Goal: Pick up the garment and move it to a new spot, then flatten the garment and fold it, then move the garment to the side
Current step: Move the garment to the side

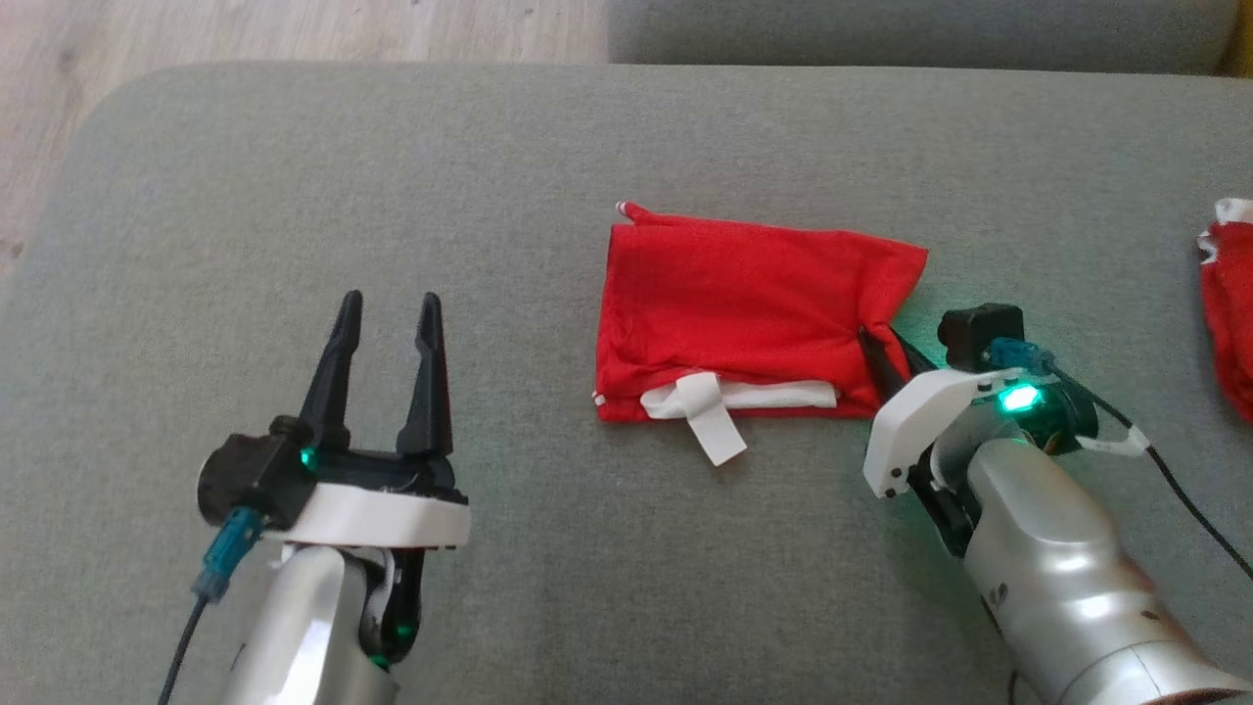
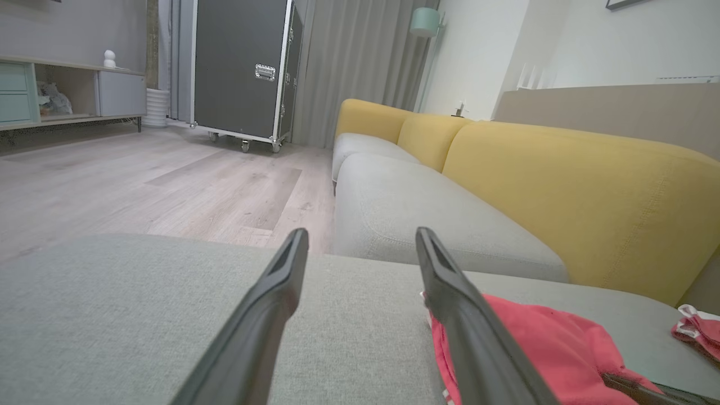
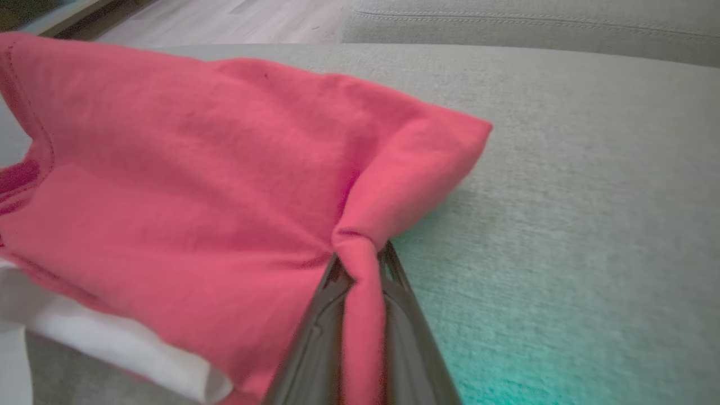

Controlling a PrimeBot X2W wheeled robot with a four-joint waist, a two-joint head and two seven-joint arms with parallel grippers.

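A red garment (image 1: 744, 304) is lying folded near the middle of a grey cushion (image 1: 294, 196), its long axis running left to right across the cushion. A white strip (image 1: 715, 421) is poking out along the edge nearest me.

I am pinching the garment's near right corner in my right pincer (image 1: 886, 357). Its jaws are closing narrow on a bunched ridge of red cloth, seen close up from the right wrist (image 3: 360, 256). The garment is stretching away to the left of that grip.

My left pincer (image 1: 390, 304) is hovering wide and holding nothing, over the cushion's left part, well apart from the garment.

I am judging the right arm the nearer one for dragging the garment sideways. Another red cloth (image 1: 1229, 313) is lying at the cushion's far right, so that side is looking crowded.
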